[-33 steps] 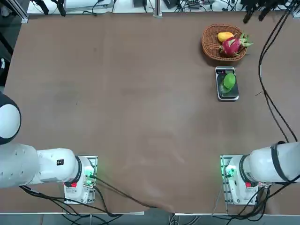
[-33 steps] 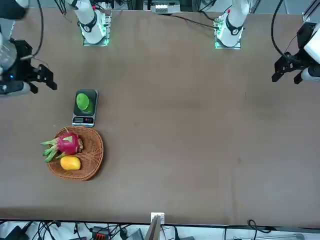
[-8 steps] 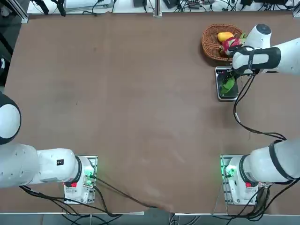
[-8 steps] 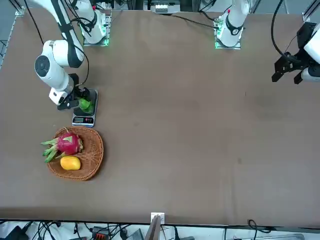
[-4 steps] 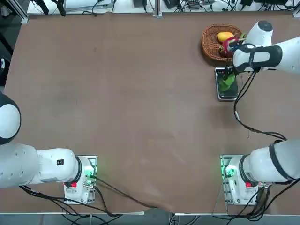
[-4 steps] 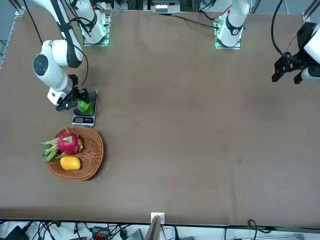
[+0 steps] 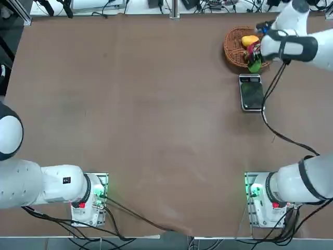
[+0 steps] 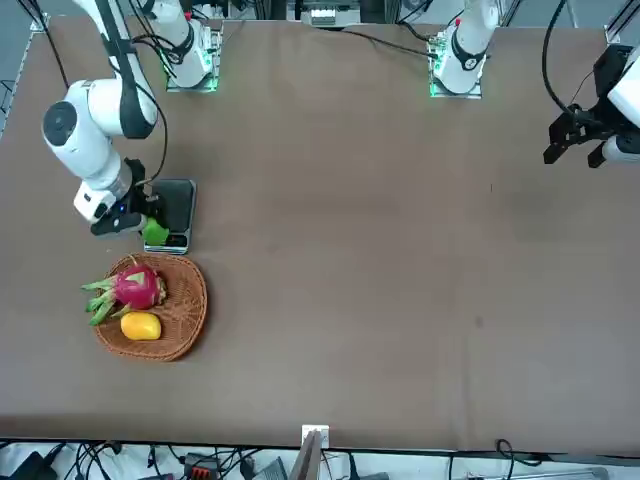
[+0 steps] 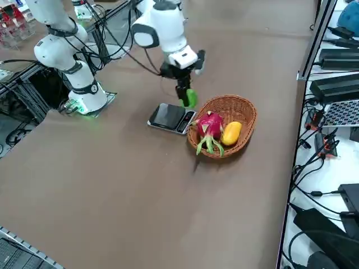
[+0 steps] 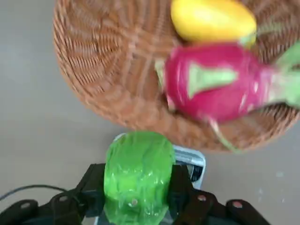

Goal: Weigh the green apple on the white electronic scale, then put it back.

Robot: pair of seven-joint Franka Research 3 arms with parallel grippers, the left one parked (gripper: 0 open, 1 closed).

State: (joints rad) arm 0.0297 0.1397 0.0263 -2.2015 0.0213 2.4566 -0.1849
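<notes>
My right gripper [image 8: 143, 228] is shut on the green apple [image 8: 156, 234] and holds it in the air, off the scale. In the wrist view the black fingers [image 10: 92, 186] press on both sides of the bright-green apple [image 10: 139, 174]. The apple [image 7: 255, 65] hangs over the gap between the scale's display end and the basket. The white electronic scale [image 7: 252, 94] lies flat with its dark plate bare; its display corner [image 10: 193, 165] peeks out behind the apple. From the right side, the gripper [image 9: 185, 94] holds the apple [image 9: 190, 98] just above the scale [image 9: 170, 117].
A wicker basket [image 7: 230, 50] stands just beyond the scale, holding a pink dragon fruit [image 8: 136, 288] and a yellow-orange fruit [image 8: 141, 326]. The same basket [image 9: 236, 102] is close beside the held apple. A black cable [image 7: 270, 127] trails from the arm across the brown table.
The gripper closed on the apple, lifted it off the scale and carried it toward the basket. The scale's plate is now bare.
</notes>
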